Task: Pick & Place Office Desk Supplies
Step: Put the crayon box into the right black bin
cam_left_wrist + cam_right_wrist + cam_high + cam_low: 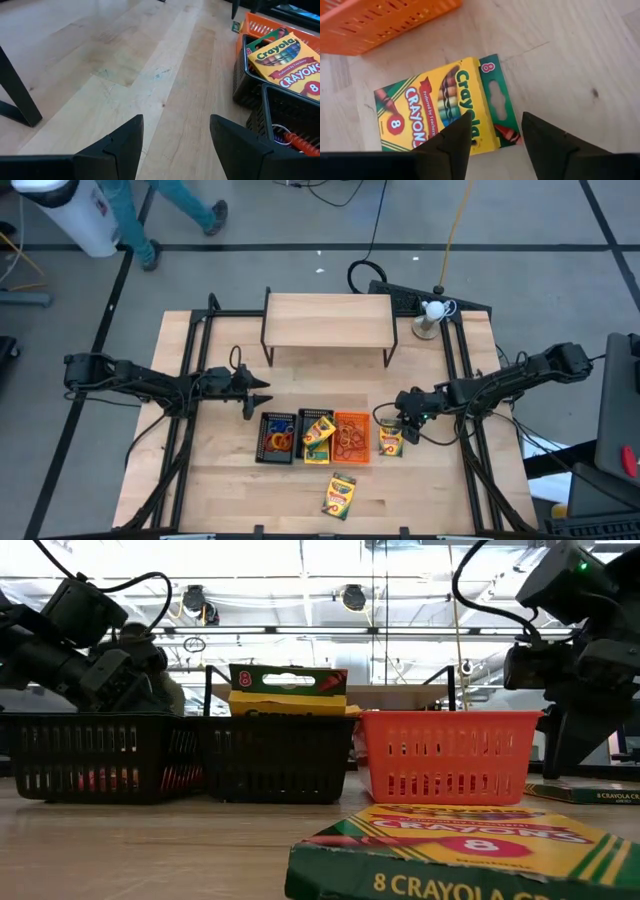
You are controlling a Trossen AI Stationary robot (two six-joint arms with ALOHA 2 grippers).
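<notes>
Three mesh trays stand in a row on the table: a black one [277, 437] with rubber bands [294, 140], a black one [315, 435] with a crayon box [287, 62] propped on top, and an orange one [351, 437]. A crayon box [442, 107] lies flat on the table just right of the orange tray. Another crayon box [339, 495] lies nearer the front edge. My right gripper [495, 125] is open over the flat box's green tab end, pointing steeply down. My left gripper [176, 122] is open over bare wood left of the trays.
A light wooden shelf [328, 320] on black legs stands at the table's far middle, one leg [17, 95] close to my left gripper. A white ball on a stand [432, 312] sits at the far right. A person's legs [180, 210] show beyond the table.
</notes>
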